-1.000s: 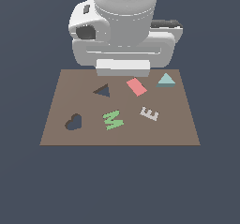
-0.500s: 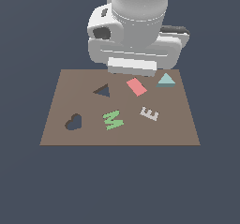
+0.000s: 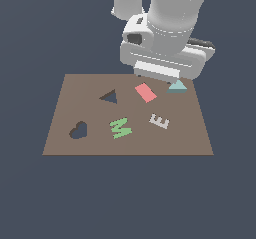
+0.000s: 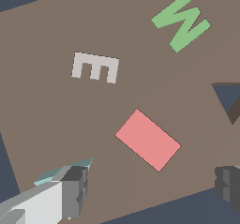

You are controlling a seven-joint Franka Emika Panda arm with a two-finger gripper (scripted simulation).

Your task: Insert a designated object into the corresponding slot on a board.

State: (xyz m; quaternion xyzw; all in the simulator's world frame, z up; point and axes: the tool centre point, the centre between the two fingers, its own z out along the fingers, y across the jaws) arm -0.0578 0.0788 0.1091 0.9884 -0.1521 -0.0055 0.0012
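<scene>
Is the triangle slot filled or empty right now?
Empty. The triangle slot shows as a dark open cutout in the board, and the teal triangle lies apart near the board's far edge.

Glossy white rounded arm (image 3: 170, 18), boxy wrist — dark grey ridged claw (image 4: 150, 190) fingers (image 4: 75, 190)

A dark blue-grey floor (image 3: 30, 193) carried the flat brown board (image 3: 190, 135). On the board lay a red rectangle (image 3: 145, 92), a green M (image 3: 120, 128), a pale grey E (image 3: 159, 121) and a teal triangular block (image 3: 178, 87) near its far edge.
</scene>
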